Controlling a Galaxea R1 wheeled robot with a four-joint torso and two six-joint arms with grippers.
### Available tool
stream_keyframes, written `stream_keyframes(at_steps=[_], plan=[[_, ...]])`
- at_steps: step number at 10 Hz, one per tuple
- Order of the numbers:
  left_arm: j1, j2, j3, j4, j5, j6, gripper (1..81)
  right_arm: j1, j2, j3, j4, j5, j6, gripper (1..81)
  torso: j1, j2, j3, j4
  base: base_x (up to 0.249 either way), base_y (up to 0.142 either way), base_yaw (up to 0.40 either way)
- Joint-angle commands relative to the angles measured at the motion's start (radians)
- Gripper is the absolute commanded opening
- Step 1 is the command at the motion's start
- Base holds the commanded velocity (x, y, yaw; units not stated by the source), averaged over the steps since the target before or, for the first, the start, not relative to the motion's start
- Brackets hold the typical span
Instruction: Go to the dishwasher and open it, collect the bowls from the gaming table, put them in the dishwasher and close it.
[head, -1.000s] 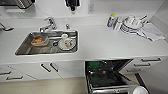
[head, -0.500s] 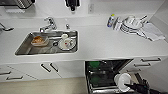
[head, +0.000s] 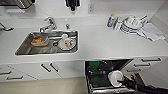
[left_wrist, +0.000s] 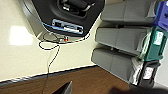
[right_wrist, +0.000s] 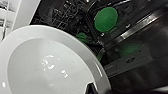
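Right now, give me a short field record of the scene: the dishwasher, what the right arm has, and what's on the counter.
dishwasher: open below the white counter, dark rack showing
green item: round, inside the rack
right gripper: at the rim of a white bowl, over the open dishwasher
white bowl state: tilted, looks empty
sink: holds an orange-brown dish and white dishes
counter right end: stacked white dishes, a cloth

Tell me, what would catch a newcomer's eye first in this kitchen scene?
Probably the white bowl that the right gripper holds over the open dishwasher, below the white counter. Next, the green plate already standing in the dark rack. Then the steel sink to the left, with an orange-brown dish and white dishes inside.
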Motion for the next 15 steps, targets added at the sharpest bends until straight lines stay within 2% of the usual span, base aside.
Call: stream_keyframes(at_steps=[1,2,4,6,7,9,11,12,14,15], plan=[[0.060,-0.018,-0.005,0.040,0.037,0.006,81.1,0.107,-0.046,0.000,-0.002,-0.019,0.026,81.1,0.000,0.000,0.000,0.000,0.000,0.000,0.000],[0.059,-0.012,-0.005,0.040,0.037,0.006,81.1,0.104,-0.060,0.002,-0.006,-0.012,0.066,81.1,0.000,0.000,0.000,0.000,0.000,0.000,0.000],[0.054,0.004,-0.013,0.034,0.039,0.006,81.1,0.098,-0.097,0.026,-0.006,-0.012,0.070,81.1,0.000,0.000,0.000,0.000,0.000,0.000,0.000],[0.026,0.042,-0.092,0.004,0.037,-0.017,81.1,0.043,-0.233,0.139,-0.005,-0.062,0.070,81.1,0.000,0.000,0.000,0.000,0.000,0.000,0.000],[0.013,0.071,-0.126,-0.067,0.039,-0.040,81.1,-0.011,-0.292,0.161,-0.011,-0.128,0.070,81.1,0.000,0.000,0.000,0.000,0.000,0.000,0.000],[-0.006,0.114,-0.192,-0.171,0.053,-0.055,81.1,-0.161,-0.385,0.187,-0.012,-0.144,0.062,81.1,0.000,0.000,0.000,0.000,0.000,0.000,0.000],[-0.021,0.148,-0.249,-0.264,0.070,-0.075,81.1,-0.328,-0.396,0.175,-0.014,-0.141,0.057,81.1,0.000,0.000,0.000,0.000,0.000,0.000,0.000],[-0.032,0.171,-0.289,-0.283,0.100,-0.080,81.1,-0.408,-0.381,0.144,-0.009,-0.124,0.057,81.1,0.000,0.000,0.000,0.000,0.000,0.000,0.000],[-0.049,0.198,-0.323,-0.282,0.145,-0.101,81.1,-0.513,-0.341,0.111,-0.011,-0.117,0.057,81.1,0.000,0.000,0.000,0.000,0.000,0.000,0.000],[-0.050,0.206,-0.333,-0.282,0.145,-0.101,81.1,-0.557,-0.315,0.094,-0.012,-0.115,0.056,81.1,0.000,0.000,0.000,0.000,0.000,0.000,0.000]])
